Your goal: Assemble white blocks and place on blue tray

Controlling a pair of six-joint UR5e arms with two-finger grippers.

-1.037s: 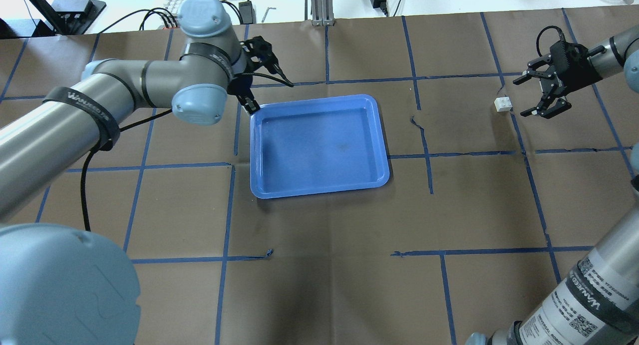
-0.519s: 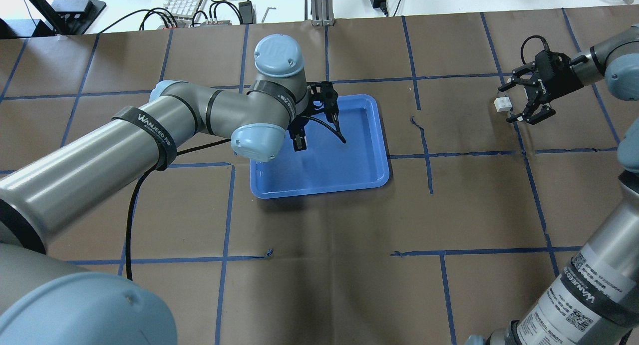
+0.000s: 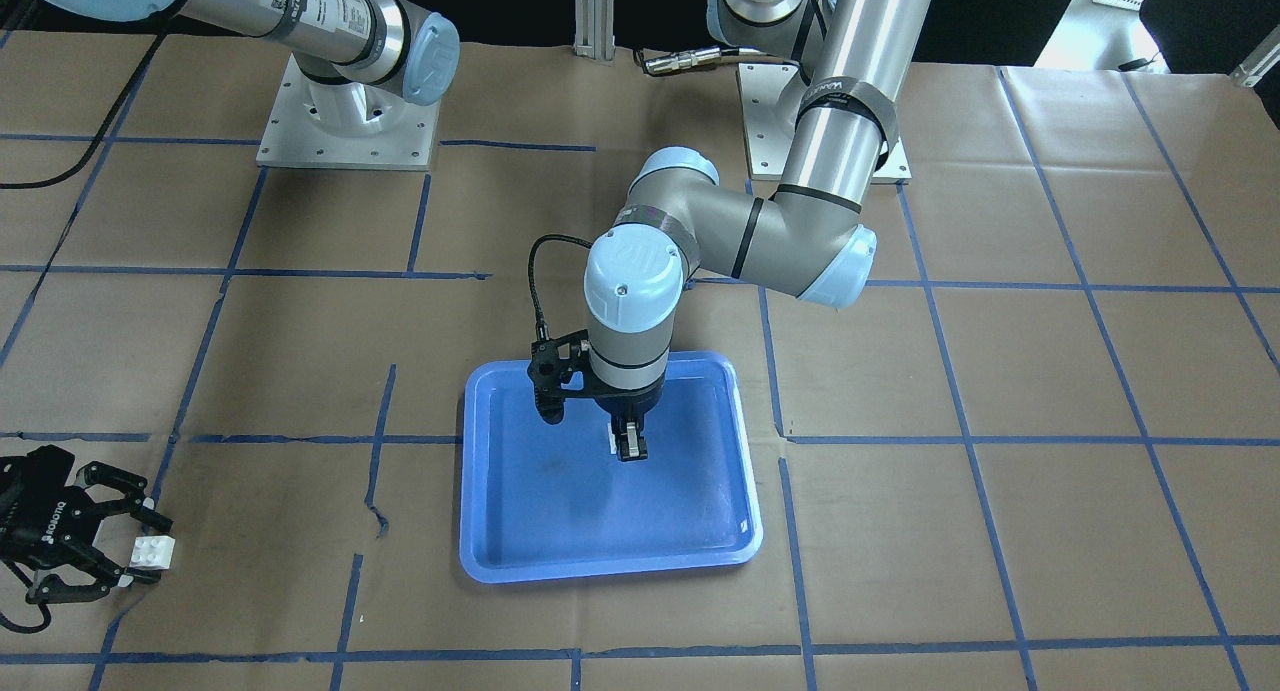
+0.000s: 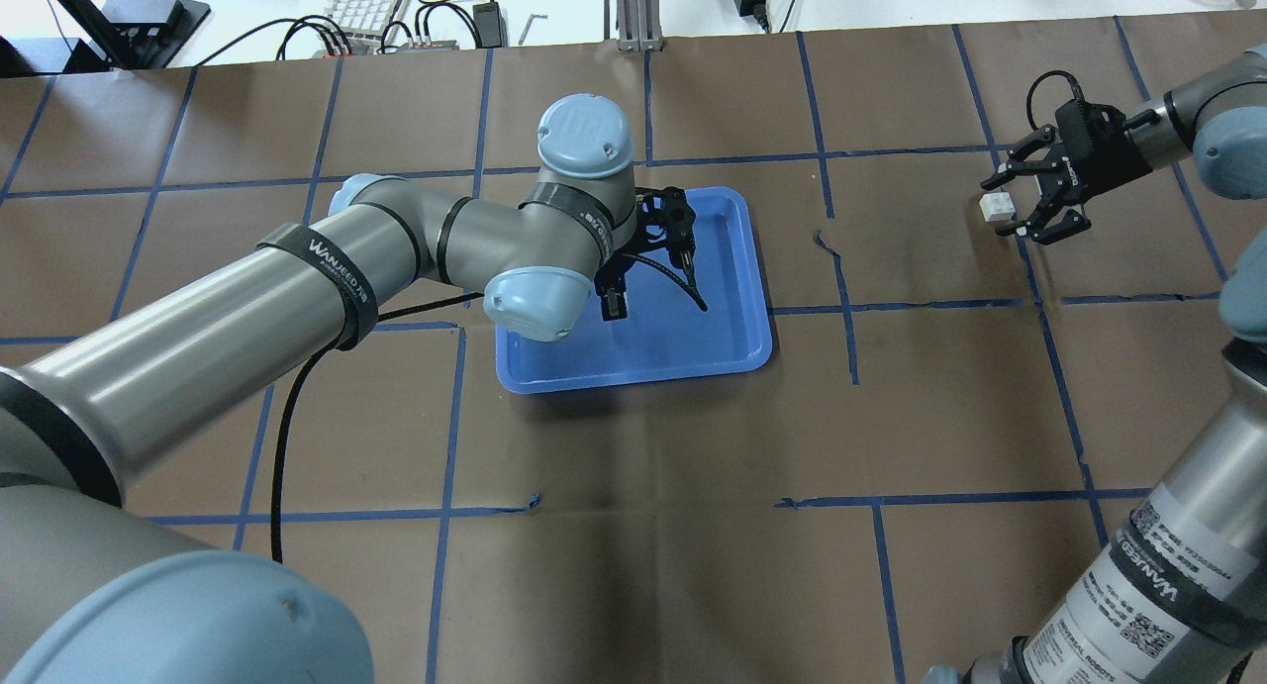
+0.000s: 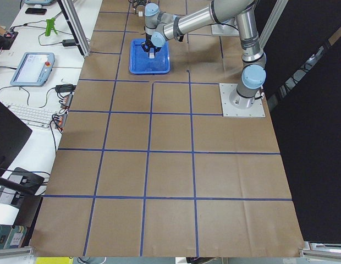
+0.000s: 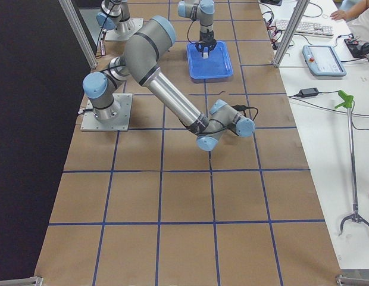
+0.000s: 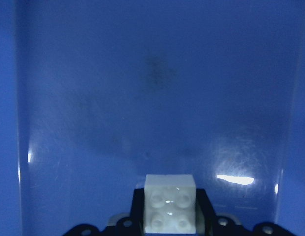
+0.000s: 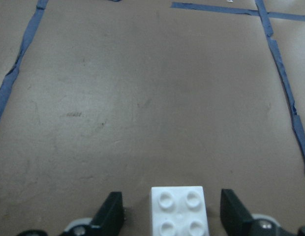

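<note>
Overhead exterior puts the two pieces well apart. The held white block [image 7: 169, 204] is pinched in the left hand [image 4: 614, 306], studs facing the wrist camera, above the middle of the blue tray [image 4: 737, 333]. The tray lies mid-counter, toward the far edge. The loose white block [image 4: 997, 206] rests studs-up on the counter [image 4: 643, 526] near its right end, toward the far edge and well clear of the tray. The right hand [image 4: 1006, 207] is spread wide around it, one of its fingers [image 8: 113, 214] on each side and neither touching. The block is square and looks lined up with those fingers, so closing should be all the pickup needs. Only the right arm is near it, and I judge joining to be some way off.
</note>
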